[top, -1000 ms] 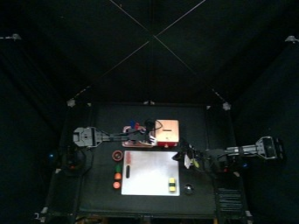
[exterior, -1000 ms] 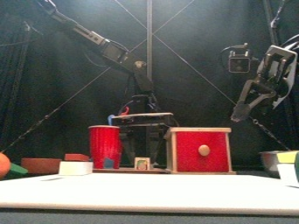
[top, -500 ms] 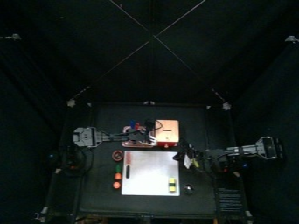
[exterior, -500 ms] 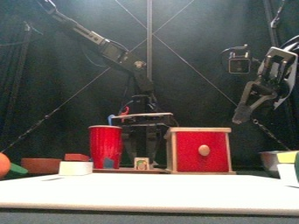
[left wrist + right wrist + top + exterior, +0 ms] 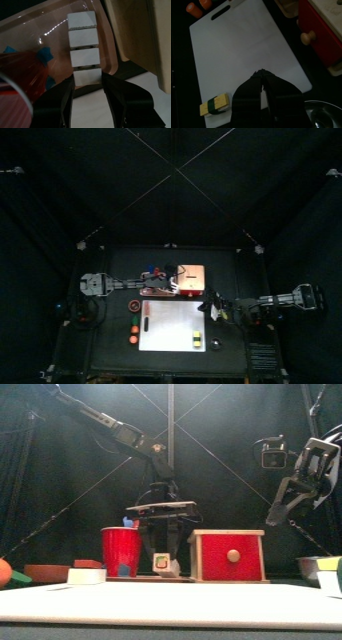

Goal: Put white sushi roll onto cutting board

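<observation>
my left pincer [image 5: 85, 97] has its two black jaws pinching the white sushi roll [image 5: 87, 79], a small whitish block at the near end of a row of like blocks [image 5: 84, 37]. that row is over a shallow pinkish tray [image 5: 53, 30] with a glossy, solid wall; beside it i see a red ribbed cup [image 5: 20, 75] and a pale tan wooden face [image 5: 137, 35].

from the front, my left pincer [image 5: 163, 562] hangs between the red cup [image 5: 120, 550] and a red box with a round knob [image 5: 227, 555], and the roll [image 5: 163, 562] sits in its grip, lifted clear of the low tray under them. it is not on the cutting board [image 5: 174, 606], which spreads flat and white across the foreground.

my right pincer [image 5: 264, 80] has its jaws pressed together with nothing in them. it hangs above the cutting board [image 5: 244, 55], a smooth white rectangle with a slot handle at one end. a small yellow-green piece [image 5: 215, 104] lies on the board near one corner, and orange pieces [image 5: 201, 6] lie just past the handle end.

from above, the board [image 5: 171, 324] lies on the black table [image 5: 234, 343], inside black curtains [image 5: 54, 208]. the tan-orange box top [image 5: 191, 276] stands just behind the board.
</observation>
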`<state>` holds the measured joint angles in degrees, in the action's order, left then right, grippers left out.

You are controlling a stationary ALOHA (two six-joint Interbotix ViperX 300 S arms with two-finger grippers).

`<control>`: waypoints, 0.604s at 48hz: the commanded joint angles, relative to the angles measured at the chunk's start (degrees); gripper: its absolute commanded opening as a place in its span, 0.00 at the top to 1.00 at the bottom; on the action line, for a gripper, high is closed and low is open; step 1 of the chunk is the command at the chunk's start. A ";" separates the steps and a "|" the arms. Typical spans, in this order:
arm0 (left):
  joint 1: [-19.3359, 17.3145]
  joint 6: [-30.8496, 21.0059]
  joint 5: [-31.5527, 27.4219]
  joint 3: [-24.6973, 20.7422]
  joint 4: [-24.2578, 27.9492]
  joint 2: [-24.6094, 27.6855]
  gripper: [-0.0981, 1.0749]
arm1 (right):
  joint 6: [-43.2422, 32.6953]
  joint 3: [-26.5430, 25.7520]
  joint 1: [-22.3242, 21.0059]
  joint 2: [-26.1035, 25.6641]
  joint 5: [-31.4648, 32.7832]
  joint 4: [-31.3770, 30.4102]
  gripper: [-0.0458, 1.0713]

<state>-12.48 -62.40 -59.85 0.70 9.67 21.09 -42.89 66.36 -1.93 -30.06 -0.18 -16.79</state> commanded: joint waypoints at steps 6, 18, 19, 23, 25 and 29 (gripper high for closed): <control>0.00 1.23 -2.81 -3.78 -1.76 -2.37 0.42 | 0.09 -0.53 0.00 -0.44 -0.18 -0.09 0.80; 0.53 2.72 -8.17 -7.38 -3.34 -2.29 0.42 | 0.18 -0.53 0.00 -0.44 -0.18 -0.18 0.80; 0.97 2.72 -8.70 -7.73 -3.25 -2.20 0.42 | 0.18 -0.53 0.00 -0.44 -0.18 -0.18 0.80; 1.93 2.29 -9.67 -8.26 -3.34 -2.02 0.42 | 0.09 -0.53 0.00 -0.53 -0.18 -0.18 0.80; 2.72 2.11 -9.84 -8.35 -3.34 -2.11 0.42 | 0.09 -0.44 0.00 -0.53 -0.09 -0.09 0.80; 4.13 1.58 -9.93 -8.35 -3.78 -2.37 0.42 | 0.09 -0.18 0.09 -0.70 -0.09 0.00 0.80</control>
<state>-9.93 -60.47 -69.70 -6.06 6.24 21.01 -42.89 66.45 -1.93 -30.06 -0.18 -16.88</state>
